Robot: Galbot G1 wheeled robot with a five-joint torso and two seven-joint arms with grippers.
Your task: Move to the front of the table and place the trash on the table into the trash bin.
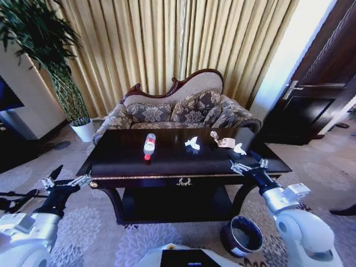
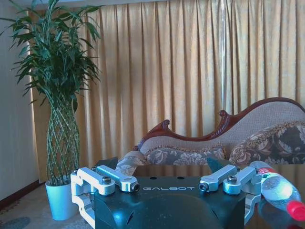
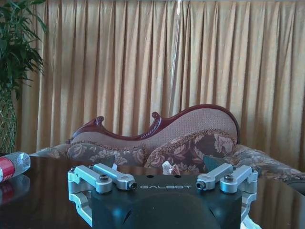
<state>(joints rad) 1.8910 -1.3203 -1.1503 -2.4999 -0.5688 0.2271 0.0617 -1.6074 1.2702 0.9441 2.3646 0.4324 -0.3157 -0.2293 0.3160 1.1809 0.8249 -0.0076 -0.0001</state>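
Robot stood at the front of the table [image 1: 167,167], both grippers wide open and empty.

The bottle [image 1: 149,146], white crumpled paper [image 1: 192,143] and beige wrapper [image 1: 225,142] lay in a loose row on the tabletop. The right gripper [image 1: 248,165] hovered over the table's near right edge, just short of the wrapper; the left gripper [image 1: 62,179] hung off the left corner. The trash bin [image 1: 242,236] sat on the carpet below, front right.

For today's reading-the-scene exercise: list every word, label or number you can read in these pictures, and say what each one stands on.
"GALBOT": on the black body of the left pincer.
"GALBOT": on the black body of the right pincer.
Red label on the bottle: too small to read.
Gold ornament on the table: decoration, not readable text.
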